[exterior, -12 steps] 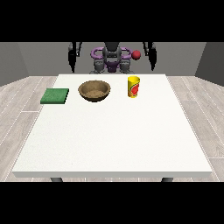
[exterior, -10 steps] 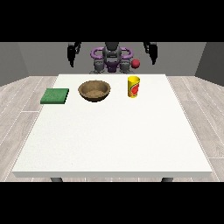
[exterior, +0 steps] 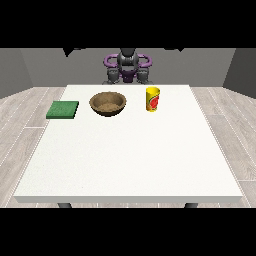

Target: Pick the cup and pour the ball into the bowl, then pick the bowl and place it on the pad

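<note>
Across the table (exterior: 130, 160) from my camera, the cup (exterior: 153, 99) stands upright, right of the bowl (exterior: 108, 104), with the pad (exterior: 63, 110) well left. I see no ball. Both hands are out of sight, so I cannot tell their state. I judge the arm on the view's right nearer the cup. Grey plank floor surrounds the white top.

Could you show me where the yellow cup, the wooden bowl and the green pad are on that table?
yellow cup (exterior: 153, 100), front view, on the cup's side wall facing the camera.
wooden bowl (exterior: 108, 103), front view, on the inside of the bowl.
green pad (exterior: 63, 109), front view, on the middle of the pad's flat top.
</note>
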